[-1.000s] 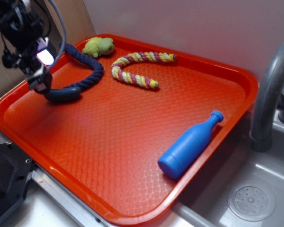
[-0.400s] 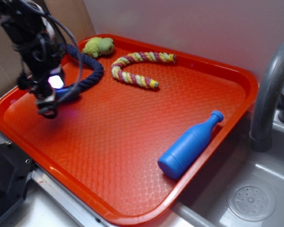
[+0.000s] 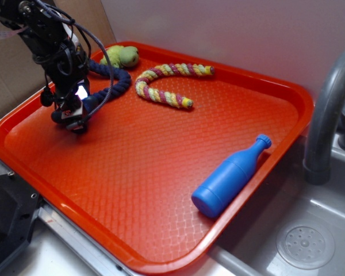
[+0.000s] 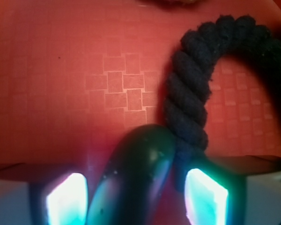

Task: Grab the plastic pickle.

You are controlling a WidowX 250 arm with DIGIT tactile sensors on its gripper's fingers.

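Exterior view: the end effector is low over the left part of the red tray, at the end of the navy rope. The pickle is mostly hidden beneath it. A plush, a striped rope and a blue bottle lie apart.

Wrist view: the pickle lies between the two lit fingers, touching the rope. End effector released, gaps visible on both sides.
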